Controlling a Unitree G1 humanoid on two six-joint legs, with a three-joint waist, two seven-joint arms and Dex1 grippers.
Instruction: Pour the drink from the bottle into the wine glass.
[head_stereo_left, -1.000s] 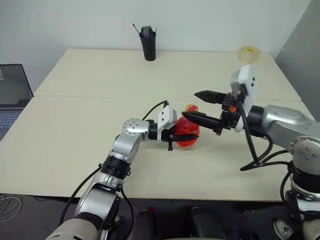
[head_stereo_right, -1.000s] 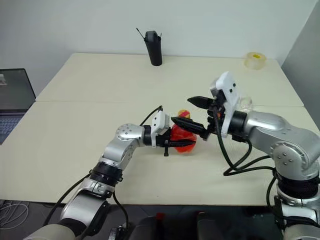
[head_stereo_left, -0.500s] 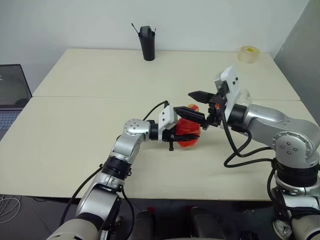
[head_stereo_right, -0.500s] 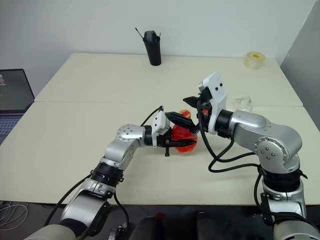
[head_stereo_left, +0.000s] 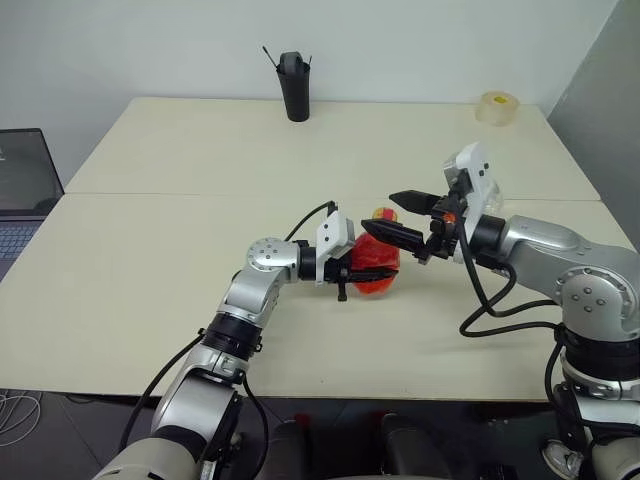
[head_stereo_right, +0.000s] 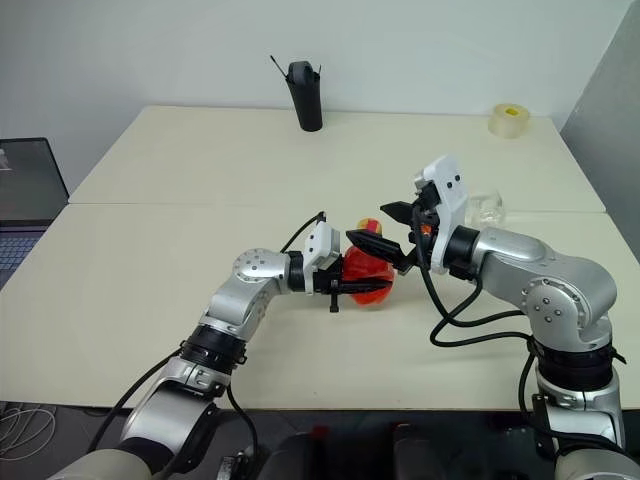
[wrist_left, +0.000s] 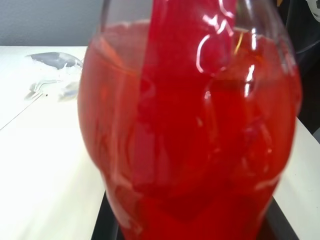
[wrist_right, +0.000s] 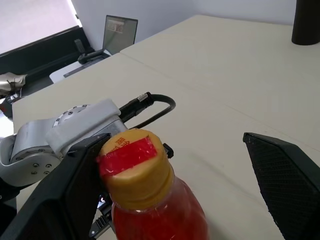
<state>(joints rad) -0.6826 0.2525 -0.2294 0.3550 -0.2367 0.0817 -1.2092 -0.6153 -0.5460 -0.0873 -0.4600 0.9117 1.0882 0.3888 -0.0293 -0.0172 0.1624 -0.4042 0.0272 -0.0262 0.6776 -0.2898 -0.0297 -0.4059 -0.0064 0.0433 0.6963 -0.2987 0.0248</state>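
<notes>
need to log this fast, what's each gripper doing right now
Left gripper: shut on the bottle.
Right gripper: open, fingers on either side of the bottle's cap, not gripping it.

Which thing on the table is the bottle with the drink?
Look at the middle of the big cream table, where the two robot arms meet. The bottle is the small clear one full of bright red drink, with a yellow cap.

Black holder (head_stereo_left: 295, 87) and tape roll (head_stereo_left: 498, 107) at the table's (head_stereo_left: 150, 260) far edge, laptop (head_stereo_left: 22, 190) beside.
</notes>
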